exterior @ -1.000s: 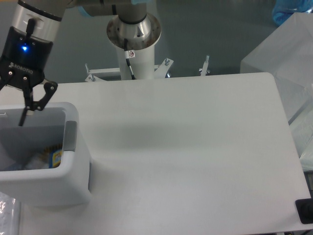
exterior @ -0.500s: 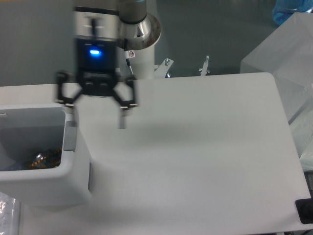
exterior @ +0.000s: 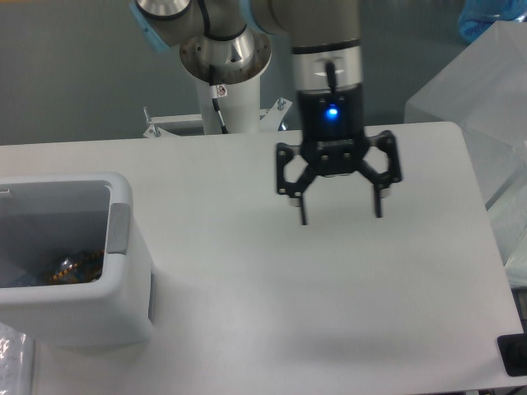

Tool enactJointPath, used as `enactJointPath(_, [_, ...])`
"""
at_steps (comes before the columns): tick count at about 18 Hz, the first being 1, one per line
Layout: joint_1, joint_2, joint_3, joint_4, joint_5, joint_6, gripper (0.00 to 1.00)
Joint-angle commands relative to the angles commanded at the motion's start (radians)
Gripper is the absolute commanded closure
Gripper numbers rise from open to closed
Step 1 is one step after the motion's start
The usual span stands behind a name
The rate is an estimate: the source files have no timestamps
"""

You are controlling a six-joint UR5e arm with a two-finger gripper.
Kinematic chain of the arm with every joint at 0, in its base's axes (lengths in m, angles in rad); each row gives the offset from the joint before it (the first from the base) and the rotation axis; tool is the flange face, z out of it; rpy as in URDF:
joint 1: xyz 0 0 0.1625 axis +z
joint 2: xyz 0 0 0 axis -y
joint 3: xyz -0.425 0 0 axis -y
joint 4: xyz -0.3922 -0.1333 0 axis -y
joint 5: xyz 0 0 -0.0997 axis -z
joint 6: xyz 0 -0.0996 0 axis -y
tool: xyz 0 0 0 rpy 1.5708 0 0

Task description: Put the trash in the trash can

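Observation:
The white trash can [exterior: 123, 280] stands at the table's left edge, with a grey panel on its right inner wall. Down inside it lies the trash [exterior: 70, 267], a jumble of blue and orange wrapper pieces; I cannot make out single items. My gripper [exterior: 340, 214] hangs over the middle-right of the table, far to the right of the can. Its two fingers are spread wide and hold nothing.
The robot's white base column [exterior: 226, 90] rises behind the table's far edge. Clear plastic sheeting [exterior: 482, 90] covers something at the right. A crinkled clear bag [exterior: 12, 366] shows at the bottom left corner. A black object [exterior: 515, 355] sits at the lower right edge.
My gripper has swept from above the trash can rightwards across the table, staying open and empty. The trash inside the can has settled lower.

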State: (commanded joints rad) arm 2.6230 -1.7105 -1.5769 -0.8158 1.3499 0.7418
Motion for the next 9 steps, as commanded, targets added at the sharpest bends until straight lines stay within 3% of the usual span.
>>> enactJointPath(5, [0.061,0.035,0.014,-0.146,0.000,0.253,0.00])
enactJointPath(9, [0.069,0.043,0.009,-0.155,0.000,0.337,0.00])
